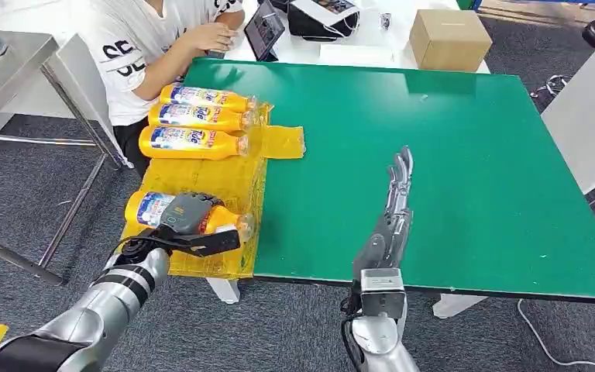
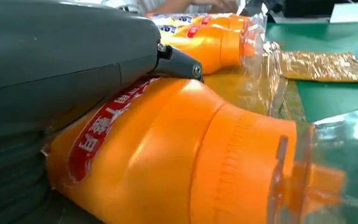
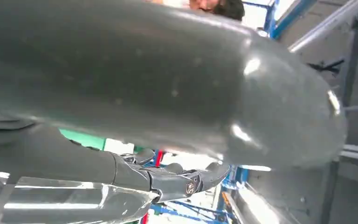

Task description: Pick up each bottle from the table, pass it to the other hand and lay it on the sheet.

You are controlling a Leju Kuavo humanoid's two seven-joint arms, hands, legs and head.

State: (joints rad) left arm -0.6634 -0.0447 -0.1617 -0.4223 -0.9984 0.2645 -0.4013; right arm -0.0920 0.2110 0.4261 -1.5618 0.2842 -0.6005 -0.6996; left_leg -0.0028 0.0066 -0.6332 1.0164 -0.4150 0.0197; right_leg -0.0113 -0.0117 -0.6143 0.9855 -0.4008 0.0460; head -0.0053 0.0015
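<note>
Our left hand [image 1: 188, 218] clamps the fourth bottle [image 1: 190, 214], apparently resting on the yellow sheet [image 1: 225, 178]; our right hand [image 1: 393, 209] waits empty, fingers straight.

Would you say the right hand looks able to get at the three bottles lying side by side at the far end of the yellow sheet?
Probably yes. The right hand is open over bare green table, and nothing stands between it and the three bottles, though it must cross leftward. The left hand grips a nearer bottle, clear of them.

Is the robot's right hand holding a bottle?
No, the right hand is stretched out flat and empty over the green table, while the left hand grips the nearest orange bottle on the yellow sheet.
</note>
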